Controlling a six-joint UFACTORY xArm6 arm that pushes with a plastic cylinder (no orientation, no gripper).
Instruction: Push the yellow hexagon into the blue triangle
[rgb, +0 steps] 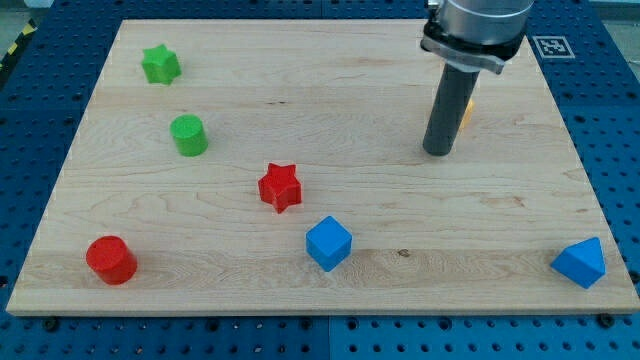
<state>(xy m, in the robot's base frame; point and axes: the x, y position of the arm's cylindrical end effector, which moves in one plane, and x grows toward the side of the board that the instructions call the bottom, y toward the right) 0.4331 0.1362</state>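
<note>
Camera view: my tip (438, 152) on grained wooden board (330, 90), touching mostly hidden yellow block (466, 110); no pincer fitted

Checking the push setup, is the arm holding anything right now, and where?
Nothing is held. My tip just rests on the board beside the mostly hidden yellow hexagon.

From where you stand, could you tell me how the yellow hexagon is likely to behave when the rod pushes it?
Only a sliver of the yellow hexagon shows behind my tip, so this is tentative. It looks small and solid, so it probably slides lightly on the smooth wooden board. Its flat sides may make it turn off course under an off-centre push. It sits low, so tipping seems unlikely.
</note>
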